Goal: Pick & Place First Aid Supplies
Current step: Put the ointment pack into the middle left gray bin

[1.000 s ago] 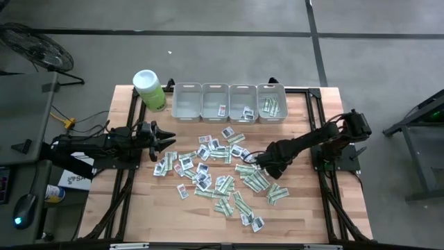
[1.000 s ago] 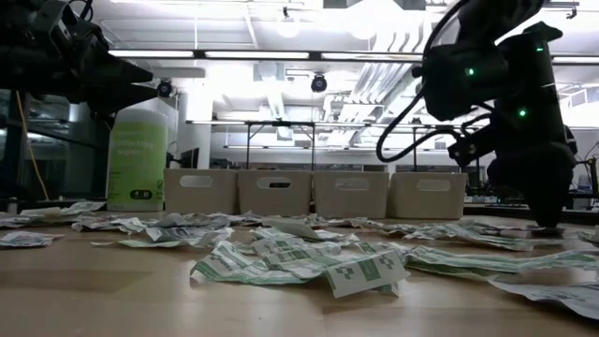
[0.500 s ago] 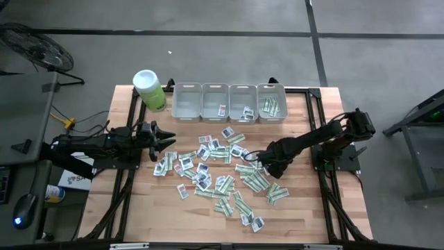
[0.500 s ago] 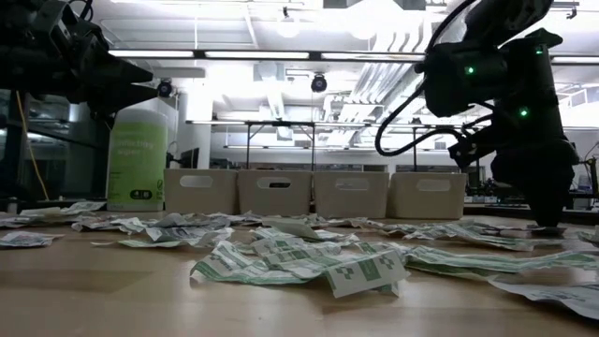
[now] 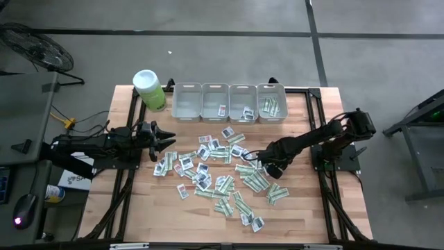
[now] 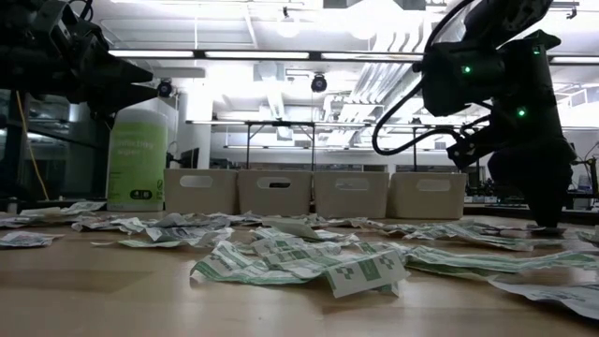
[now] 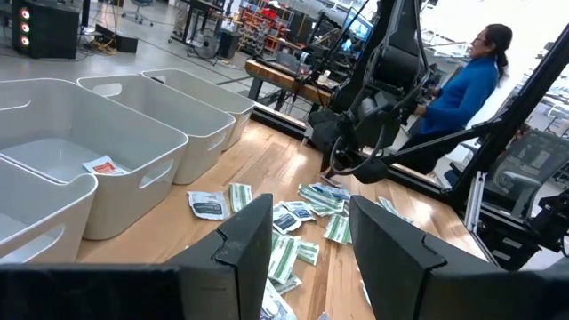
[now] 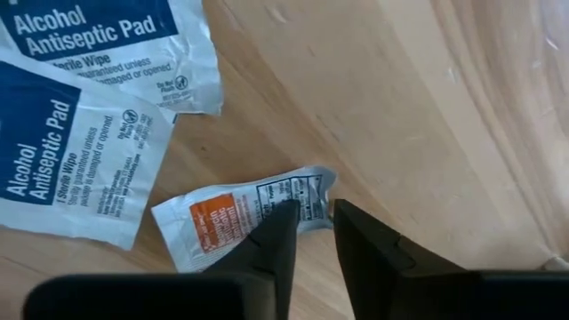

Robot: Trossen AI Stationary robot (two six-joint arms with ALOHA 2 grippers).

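Moved: right tool (image 8: 308,233) narrowed onto an orange-print packet (image 8: 240,222).
Right tool: nearly shut, pinching packet's edge on the bench (image 5: 298,201), beside the pile (image 5: 222,170).
Left tool (image 5: 168,141): open, empty, left of pile.

Grey concrete floor (image 5: 229,55) (dark seams crossing it) surrounds the table; ceiling lights (image 6: 281,54) glow overhead.

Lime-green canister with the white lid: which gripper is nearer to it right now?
Left. The left gripper hovers at the table's left edge, just in front of the lime-green canister. The right gripper is down among the paper packets, well across the table.
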